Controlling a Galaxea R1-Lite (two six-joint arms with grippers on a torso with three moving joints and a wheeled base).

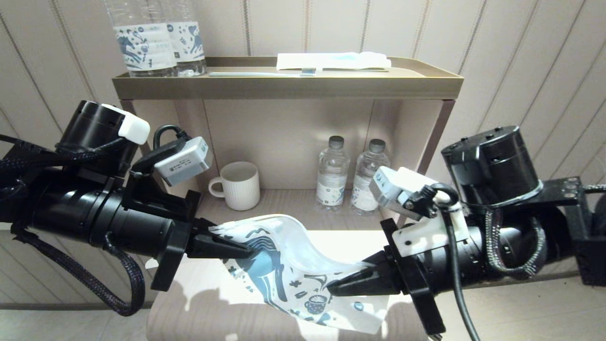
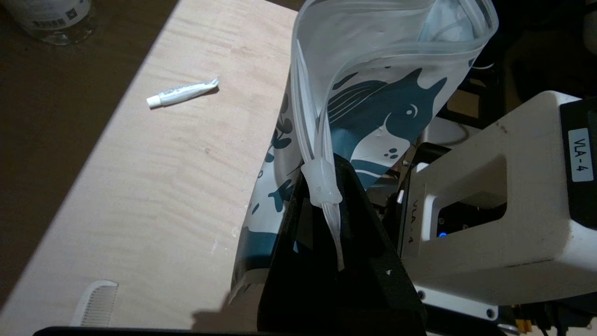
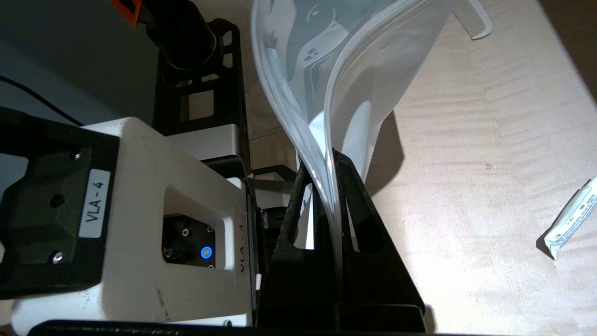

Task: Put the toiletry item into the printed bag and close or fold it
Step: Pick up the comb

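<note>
Comb point(image 2: 95, 303), white plastic with fine teeth, lies flat on the pale wooden tabletop point(image 2: 154, 186), outside the bag; only its toothed end shows in the wrist views, near the table's edge. Above the table hangs the printed bag point(image 1: 289, 272), a thin, glossy white pouch with a dark blue animal and small blue motifs, stretched between both arms and sagging in a soft curve. The left gripper point(image 1: 236, 248) is clamped on one end of the bag's top rim, its black wedge-shaped fingers pressed together right at the clear plastic zip slider point(image 2: 322, 184). The right gripper point(image 1: 343, 284) pinches the opposite end of the rim, jaws tight on the layered zip strip. Between the two grips the mouth gapes slightly, the translucent walls bowing apart.

A small white tube point(image 2: 182, 93) lies on the table, well apart from the comb. Behind stands a shelf unit point(image 1: 284, 87) with a ribbed white mug point(image 1: 239, 184) and two clear water bottles point(image 1: 348, 175) in its recess; on its top tray rest two more bottles with printed labels point(image 1: 156, 40), a toothbrush point(image 1: 262, 73) and a white packet point(image 1: 331, 60).
</note>
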